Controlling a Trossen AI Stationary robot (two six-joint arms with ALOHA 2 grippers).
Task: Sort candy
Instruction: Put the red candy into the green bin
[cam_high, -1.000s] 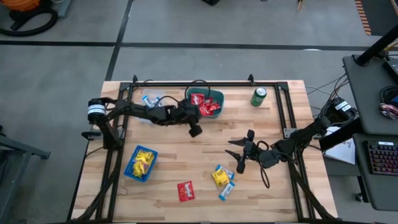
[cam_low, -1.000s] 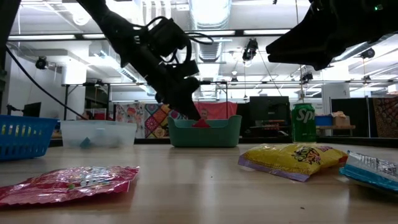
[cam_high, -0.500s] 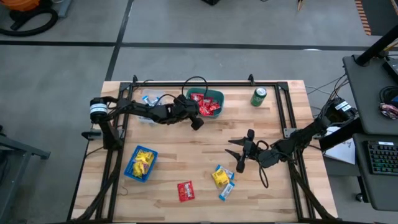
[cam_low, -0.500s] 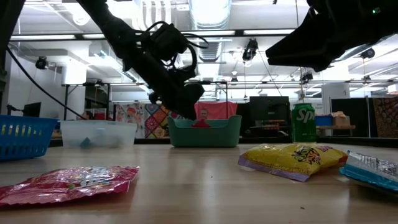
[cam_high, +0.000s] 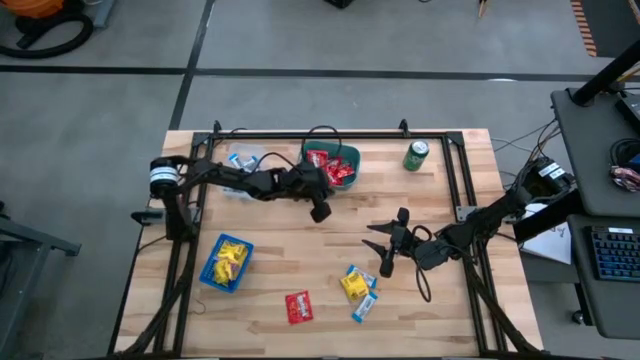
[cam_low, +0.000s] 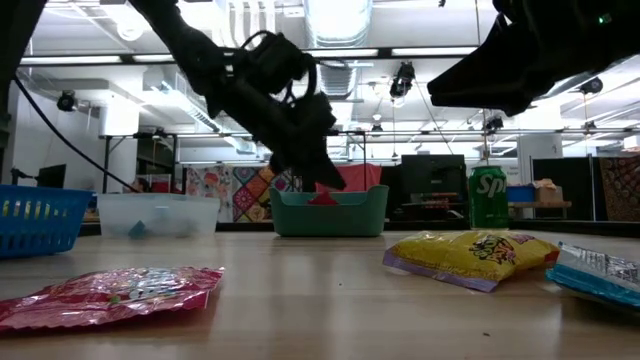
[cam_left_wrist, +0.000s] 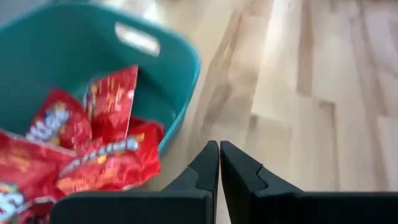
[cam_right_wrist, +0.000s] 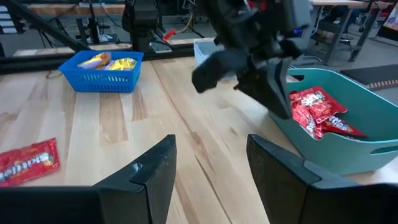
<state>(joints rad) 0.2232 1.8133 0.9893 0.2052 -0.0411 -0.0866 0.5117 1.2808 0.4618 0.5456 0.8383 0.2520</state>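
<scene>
Loose candy lies on the table's near half: a red packet (cam_high: 298, 307), a yellow packet (cam_high: 352, 287) and blue-and-white wrappers (cam_high: 365, 303). More red packets (cam_left_wrist: 93, 149) lie in the teal basket (cam_high: 345, 155). The blue basket (cam_high: 212, 272) holds yellow packets, and the clear tub (cam_high: 243, 160) holds a blue-and-white one. My left gripper (cam_high: 320, 212) is shut with nothing in it, above the table just near of the teal basket's rim (cam_left_wrist: 186, 74). My right gripper (cam_high: 381, 248) stands open and holds nothing right of the table's middle, above the loose candy.
A green drink can (cam_high: 416, 155) stands at the far right. A black frame (cam_high: 330, 133) runs along the table's far edge and sides. Bare wood lies between the two grippers and along the near left.
My left gripper has swung a little toward the table's right edge in front of the teal basket, and its fingers have tipped up a little. The candy on the table lies as before.
</scene>
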